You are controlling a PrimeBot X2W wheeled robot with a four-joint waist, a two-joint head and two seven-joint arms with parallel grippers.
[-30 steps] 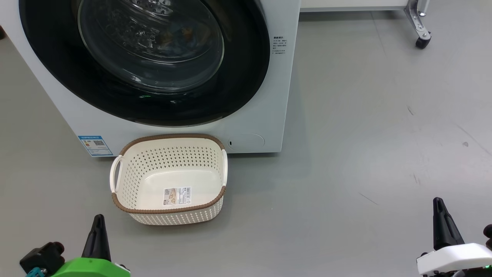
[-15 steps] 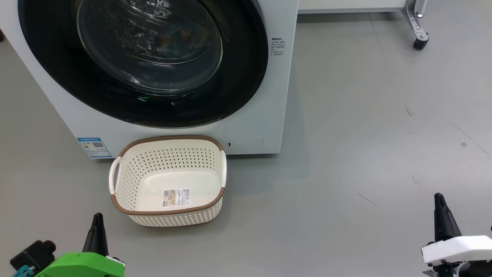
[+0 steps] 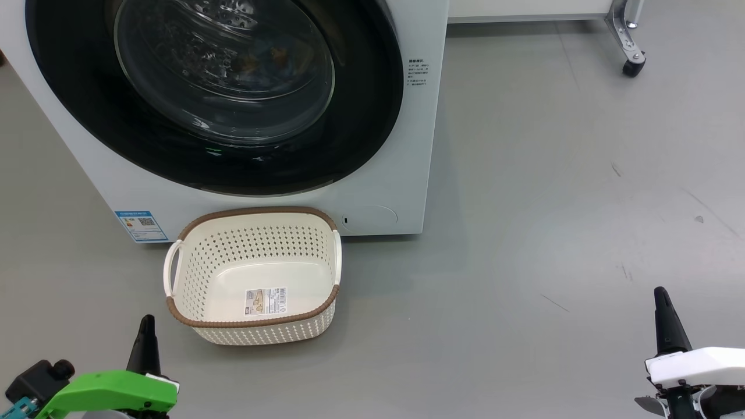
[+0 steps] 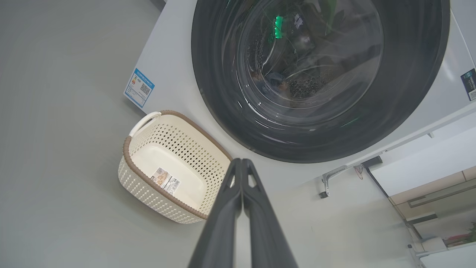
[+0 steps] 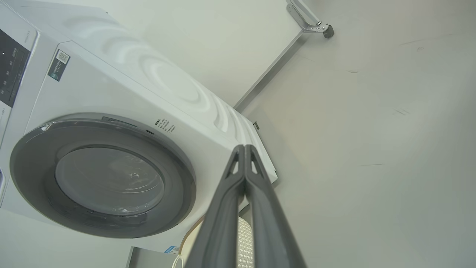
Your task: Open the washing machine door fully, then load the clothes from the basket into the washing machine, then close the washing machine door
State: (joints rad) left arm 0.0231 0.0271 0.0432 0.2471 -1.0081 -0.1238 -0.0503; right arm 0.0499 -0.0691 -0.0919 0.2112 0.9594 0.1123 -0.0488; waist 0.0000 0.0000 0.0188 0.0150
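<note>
The washing machine door (image 3: 372, 116) is cropped at top; the clothes (image 3: 273, 55) behind its glass are indistinct.

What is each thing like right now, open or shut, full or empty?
washing machine door: shut, flat against the washing machine.
basket: upright on the floor, empty.
clothes: inside the washing machine, blurry behind the door's glass.
left end effector: shut, holding nothing.
right end effector: shut, holding nothing.

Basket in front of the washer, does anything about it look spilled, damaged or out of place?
Nothing stands out. The basket stands upright on the floor just in front of the washing machine, empty except for a label sticker on its bottom; no spill or damage shows.
</note>
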